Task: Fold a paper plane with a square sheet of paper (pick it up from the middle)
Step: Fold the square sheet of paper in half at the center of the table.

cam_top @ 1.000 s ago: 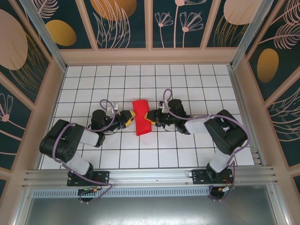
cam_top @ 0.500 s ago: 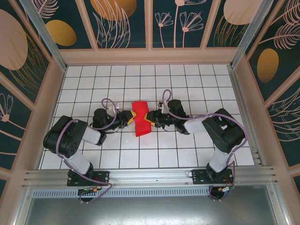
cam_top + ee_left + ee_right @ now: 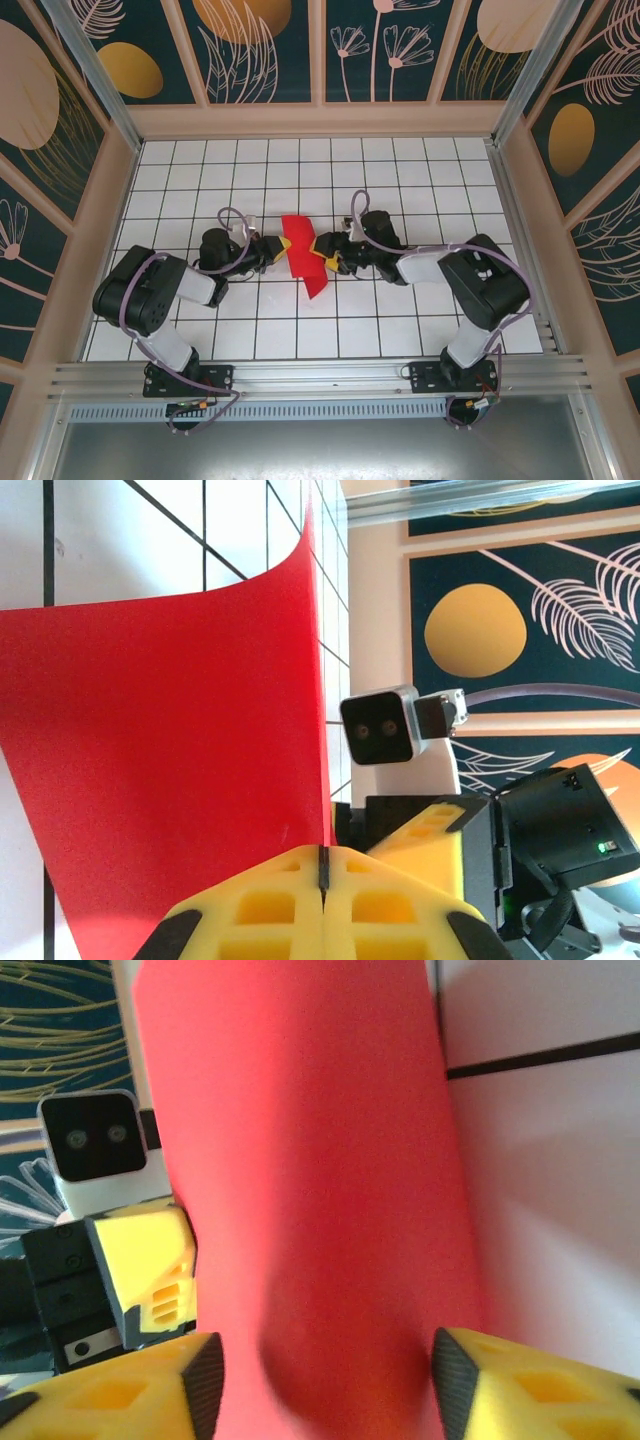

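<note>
1. paper: mid-table, directly between the two claws. It is bowed up off the surface, not flat, and its near corner pokes toward the arm bases. No sharp crease or nose that I can see, so it's not a plane yet.
2. left gripper: fingers pressed together, with the paper's edge running straight into the seam between them, so it is pinching the paper. Likely role is anchor: it holds the sheet off the table so there is a free edge to work.
3. right gripper: fingers spread, the red sheet passing between them with no squeeze visible. It is not clamping. Can't tell whether either pad touches the paper.
4. The claws sit nose to nose across the sheet, and each shows up in the other's wrist view. Coming in from opposite sides at the centre fits "pick it up from the middle".
5. In the left wrist view the sheet rises as a curved wall just beside the right claw. Thin paper with a one-sided pinch flops, which probably explains the bow.
6. Judgement: early stage, pickup or first fold. The next move needs the right claw to close on its side or press a crease. The risk is the sheet twisting or slipping out of the single pinch, giving a skewed fold line.
</note>
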You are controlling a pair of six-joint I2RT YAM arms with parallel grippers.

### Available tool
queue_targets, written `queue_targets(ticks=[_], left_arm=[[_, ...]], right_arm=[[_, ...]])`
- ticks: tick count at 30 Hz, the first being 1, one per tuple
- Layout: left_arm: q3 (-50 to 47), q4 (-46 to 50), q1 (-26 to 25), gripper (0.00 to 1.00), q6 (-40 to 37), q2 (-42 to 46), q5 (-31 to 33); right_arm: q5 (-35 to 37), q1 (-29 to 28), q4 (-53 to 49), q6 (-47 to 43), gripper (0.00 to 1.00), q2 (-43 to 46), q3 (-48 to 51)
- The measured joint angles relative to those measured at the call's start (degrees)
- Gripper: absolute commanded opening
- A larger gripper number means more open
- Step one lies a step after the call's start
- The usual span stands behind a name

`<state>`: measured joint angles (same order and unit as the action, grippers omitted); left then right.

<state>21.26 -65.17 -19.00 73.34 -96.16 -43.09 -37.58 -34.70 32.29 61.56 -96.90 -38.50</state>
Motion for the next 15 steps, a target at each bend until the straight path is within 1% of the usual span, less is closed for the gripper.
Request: queue_targets(ticks=[5,9,15], left_arm=[[1.4,3.6,-1.1,0.00,-1.6,1.6,0.2],[3.0,4.7,-3.5,0.00,-2.0,1.7,0.7],[4.2,3.3,-7.3,0.00,-1.5,1.6,1.9]], right_arm=[[5.0,1.4,-9.6,-5.0,0.70,5.0,-0.3],[9.1,1.9,-15.0,-7.4,0.71,7.9,-0.4],[14.7,2.8,-21.5,-9.2,0.73,11.5,-0.4]])
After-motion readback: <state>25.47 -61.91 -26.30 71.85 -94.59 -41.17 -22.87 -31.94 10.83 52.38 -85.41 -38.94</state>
